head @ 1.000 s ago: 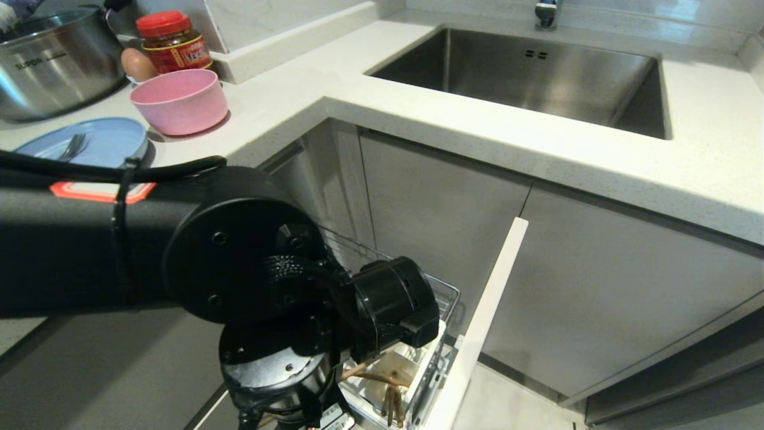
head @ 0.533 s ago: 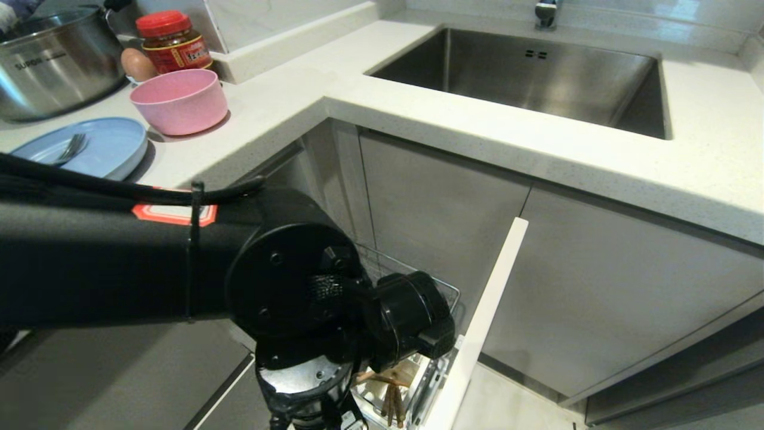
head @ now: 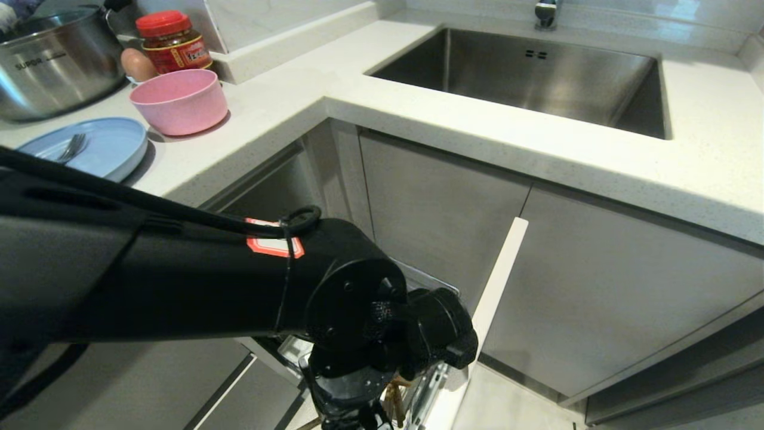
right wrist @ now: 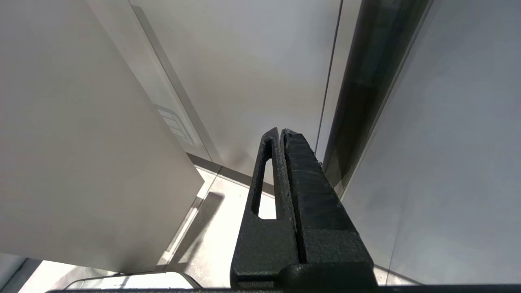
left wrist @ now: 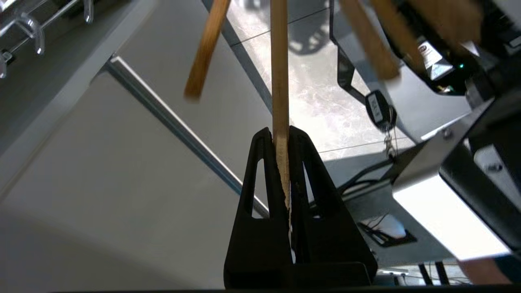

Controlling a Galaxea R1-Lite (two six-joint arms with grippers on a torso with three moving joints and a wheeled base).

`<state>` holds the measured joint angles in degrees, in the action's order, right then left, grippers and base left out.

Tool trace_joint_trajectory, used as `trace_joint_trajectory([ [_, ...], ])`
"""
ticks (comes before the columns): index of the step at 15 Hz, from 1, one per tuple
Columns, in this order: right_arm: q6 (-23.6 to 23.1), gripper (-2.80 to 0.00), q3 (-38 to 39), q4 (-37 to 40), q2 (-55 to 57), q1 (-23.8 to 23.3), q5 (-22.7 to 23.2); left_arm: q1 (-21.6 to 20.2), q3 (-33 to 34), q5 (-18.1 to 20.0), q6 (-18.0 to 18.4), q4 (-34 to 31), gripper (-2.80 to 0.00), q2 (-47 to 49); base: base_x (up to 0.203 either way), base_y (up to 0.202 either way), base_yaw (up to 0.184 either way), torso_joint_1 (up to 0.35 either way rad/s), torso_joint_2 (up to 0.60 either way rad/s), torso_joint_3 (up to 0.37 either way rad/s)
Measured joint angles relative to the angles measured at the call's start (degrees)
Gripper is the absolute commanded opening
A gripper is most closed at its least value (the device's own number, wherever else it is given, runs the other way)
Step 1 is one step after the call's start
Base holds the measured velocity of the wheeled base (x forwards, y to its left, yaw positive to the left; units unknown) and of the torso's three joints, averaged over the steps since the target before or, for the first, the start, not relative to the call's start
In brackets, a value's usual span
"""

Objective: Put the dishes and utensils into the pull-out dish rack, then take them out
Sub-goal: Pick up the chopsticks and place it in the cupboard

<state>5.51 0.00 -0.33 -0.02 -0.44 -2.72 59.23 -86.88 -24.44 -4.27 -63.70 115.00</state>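
Note:
In the left wrist view my left gripper (left wrist: 280, 132) is shut on one light wooden chopstick (left wrist: 279, 81), which runs straight out beyond the fingertips. A second chopstick (left wrist: 205, 49) hangs loose beside it. In the head view my left arm (head: 370, 322) reaches down over the pull-out dish rack (head: 444, 288) and hides most of it, and brown stick ends (head: 394, 401) show under the wrist. The light-blue plate (head: 113, 146) carries a silver fork (head: 70, 146) on the counter, next to the pink bowl (head: 179, 100). My right gripper (right wrist: 281, 131) is shut and empty, parked beside cabinet fronts.
A steel pot (head: 54, 60), a red-lidded jar (head: 173, 40) and an egg (head: 137, 64) stand at the counter's back left. The steel sink (head: 537, 77) is at the back right. The rack's white front panel (head: 495, 286) juts out beside my left wrist.
My left arm has swung down and to the right over the rack, covering more of it. The plate, fork and bowl on the counter have not moved.

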Motion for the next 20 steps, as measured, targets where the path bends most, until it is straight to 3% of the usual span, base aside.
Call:
trace_joint_trajectory([
  [20, 0.0, -2.8, 0.0, 0.0, 0.0, 0.0, 0.0, -2.29, -5.79, 0.21, -0.04, 0.74, -2.8, 9.31, 0.0, 0.0, 0.0, 0.0, 0.0, 0.0],
])
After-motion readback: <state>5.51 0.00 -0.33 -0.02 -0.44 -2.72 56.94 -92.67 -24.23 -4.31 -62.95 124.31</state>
